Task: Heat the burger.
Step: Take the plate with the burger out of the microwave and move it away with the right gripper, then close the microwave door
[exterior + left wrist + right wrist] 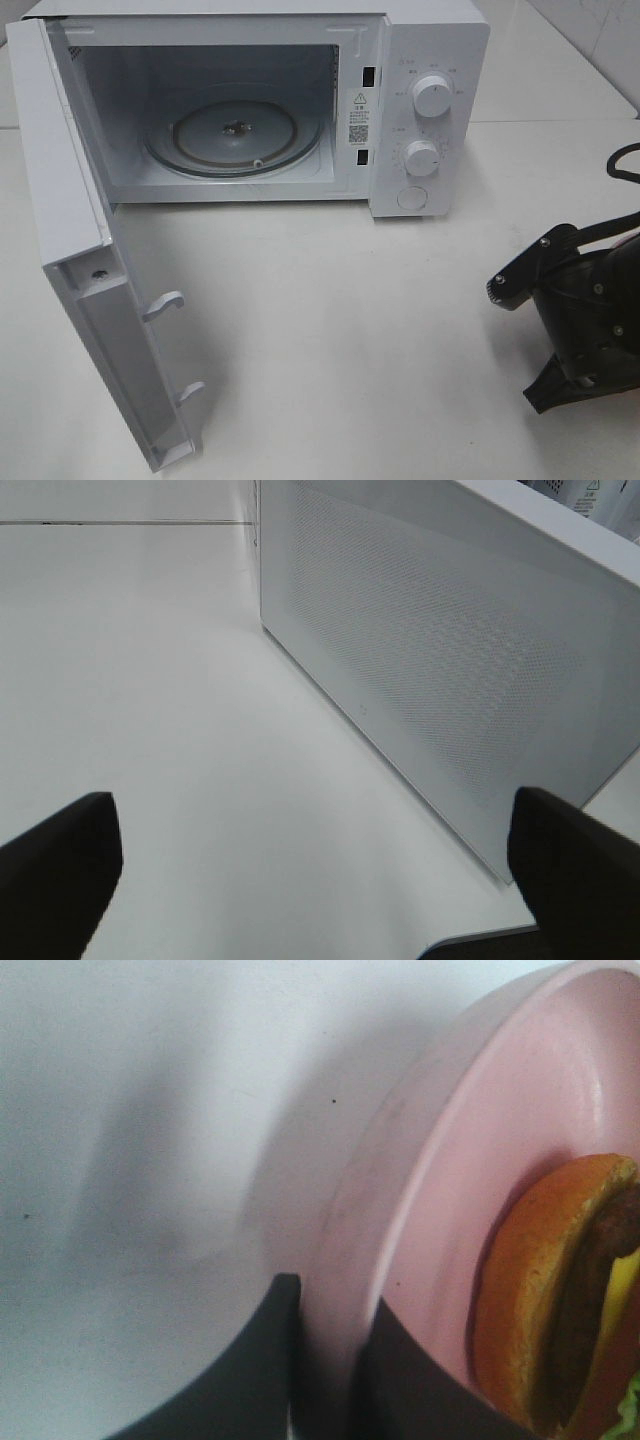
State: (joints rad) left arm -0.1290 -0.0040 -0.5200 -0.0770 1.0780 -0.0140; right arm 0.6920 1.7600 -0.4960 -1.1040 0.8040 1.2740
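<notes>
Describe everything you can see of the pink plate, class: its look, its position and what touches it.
The pink plate shows in the right wrist view, and a sliver of it at the right edge of the head view. It is round, smooth and pale pink with a raised rim, matte like plastic or ceramic. The right gripper is shut on its rim, one dark finger outside, the other inside. The burger lies on the plate: orange-brown bun, dark patty, yellow cheese and a bit of green lettuce. A white surface lies behind it; whether the plate rests there or is lifted cannot be told.
</notes>
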